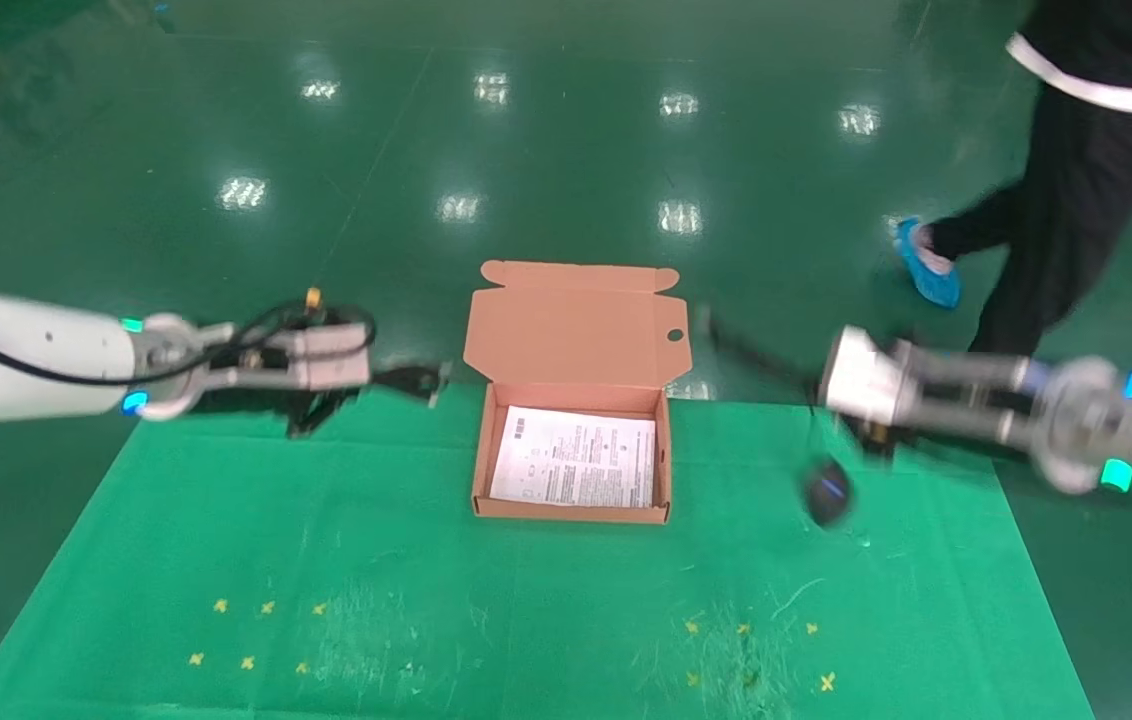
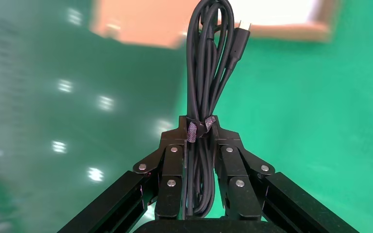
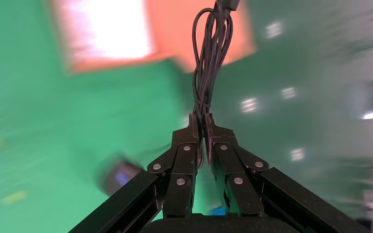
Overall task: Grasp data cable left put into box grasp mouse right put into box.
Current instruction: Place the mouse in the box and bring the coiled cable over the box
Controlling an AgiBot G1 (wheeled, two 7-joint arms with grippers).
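The salmon box stands open mid-mat, lid tilted back, white sheet inside. My left gripper hovers left of the box, shut on the data cable; in the left wrist view the looped black bundle sticks out past the gripper, plug toward the box. My right gripper is right of the box, shut on the mouse's bundled cord. The black mouse dangles below it, blue light showing, also in the right wrist view.
A green mat with small yellow marks covers the table; beyond it is a glossy green floor. A person in black with a blue shoe cover stands at the far right, behind my right arm.
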